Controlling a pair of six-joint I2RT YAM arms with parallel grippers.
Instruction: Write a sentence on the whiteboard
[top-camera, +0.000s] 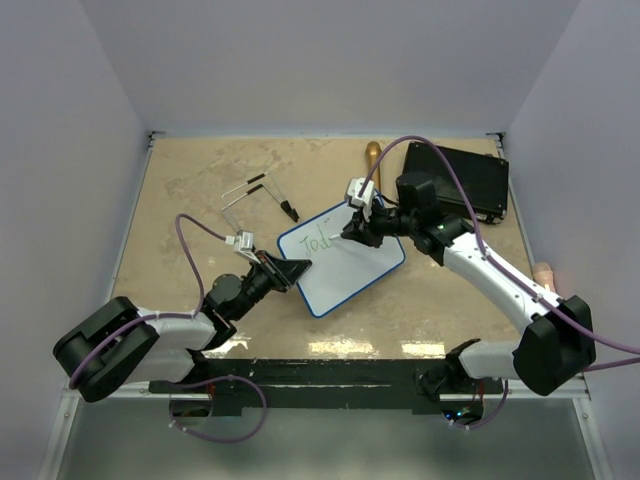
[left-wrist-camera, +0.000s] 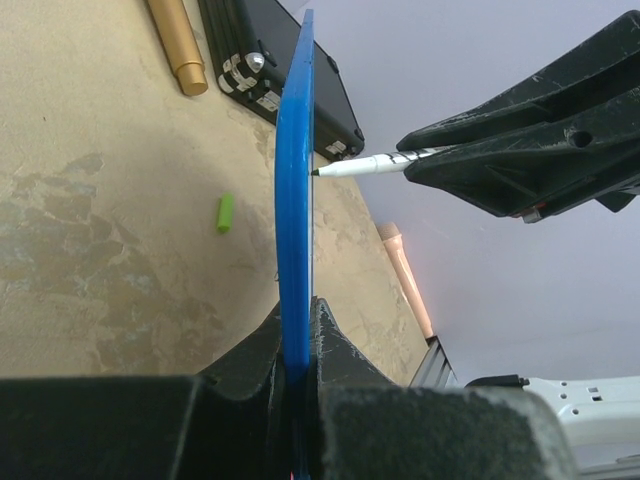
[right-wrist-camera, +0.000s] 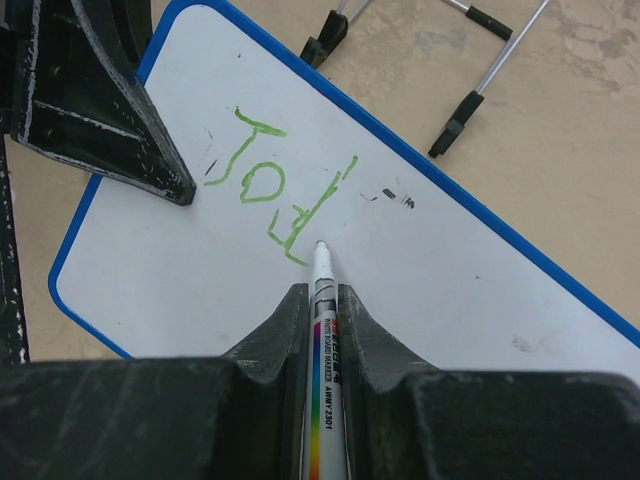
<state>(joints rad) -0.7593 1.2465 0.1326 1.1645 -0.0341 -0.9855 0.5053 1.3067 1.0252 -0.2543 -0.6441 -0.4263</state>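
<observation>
Whiteboard (top-camera: 350, 268) lies mid-table, turned diagonal, on the tan table (top-camera: 190, 200); its near-left edge is lifted off the surface. Black case (top-camera: 465, 180) sits at far right, well apart from the board, with a gold tube (top-camera: 372, 158) just beside it. Wire stand (top-camera: 255, 195) lies far-left of the board, not touching. Left gripper (top-camera: 297, 268) is closed on the board's blue rim at the near-left edge, holding it up. Right gripper (right-wrist-camera: 322, 300) is closed on a white marker (right-wrist-camera: 325, 340), tip down at the board face, at the foot of the last green stroke. Green writing (right-wrist-camera: 265, 185) reads roughly "Tod", three letters only, with a few small dark smudges beside it. Small green piece (left-wrist-camera: 226, 213), probably the cap, lies on the table beyond the board. Step in hand: writing, early in the sentence, most of the board blank. Next move likely calls for a short lift, then starting the next letter just right of the "d". It needs light, even pressure, and a firm left grip so the board doesn't slide under the tip.
</observation>
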